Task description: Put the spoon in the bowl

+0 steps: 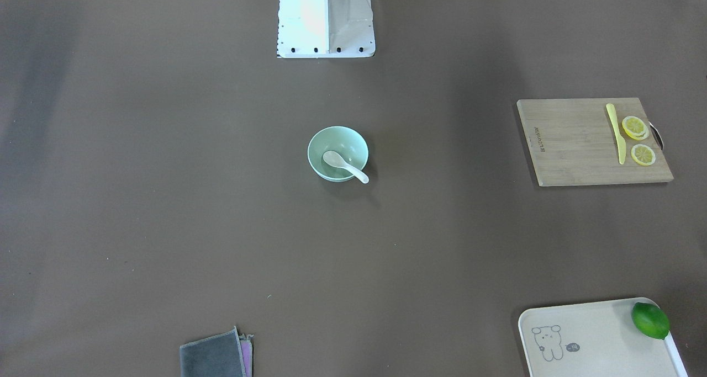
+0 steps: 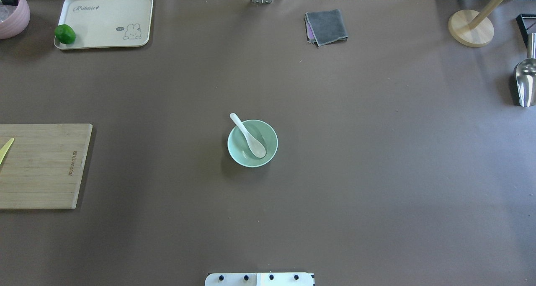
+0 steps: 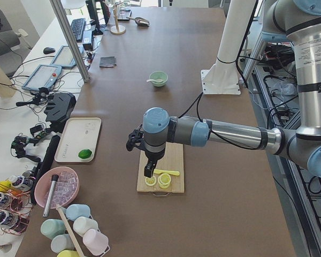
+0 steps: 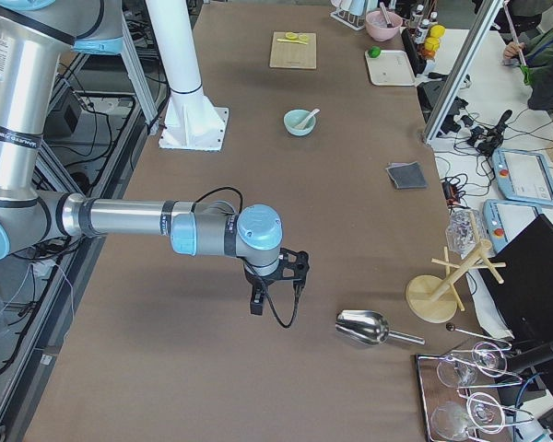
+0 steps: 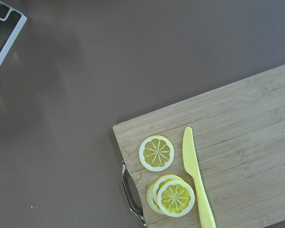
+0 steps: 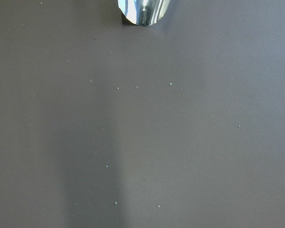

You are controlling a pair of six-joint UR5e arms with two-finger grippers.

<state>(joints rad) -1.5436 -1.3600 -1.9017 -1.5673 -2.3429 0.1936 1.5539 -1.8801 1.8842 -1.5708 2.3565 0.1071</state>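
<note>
Cutting board (image 1: 574,145) with yellow knife (image 1: 616,131), lemon slices (image 1: 634,126) -- lime (image 1: 650,320) on tray (image 1: 596,344) corner -- folded grey cloth (image 1: 212,357), metal scoop (image 2: 525,83).

A bamboo cutting board (image 5: 247,123) is seen on the brown surface (image 5: 85,95). Four lemon slices (image 5: 156,153), three overlapped, are laid on it beside a yellow plastic knife (image 5: 194,183).

Silver arm tubes (image 3: 241,134), pale-blue joint caps (image 3: 156,119), black looping cable (image 4: 282,319), white bolted pedestal (image 1: 326,18).

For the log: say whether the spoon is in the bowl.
In: the spoon rests with its scoop inside the bowl, handle leaning out over the rim.
</note>
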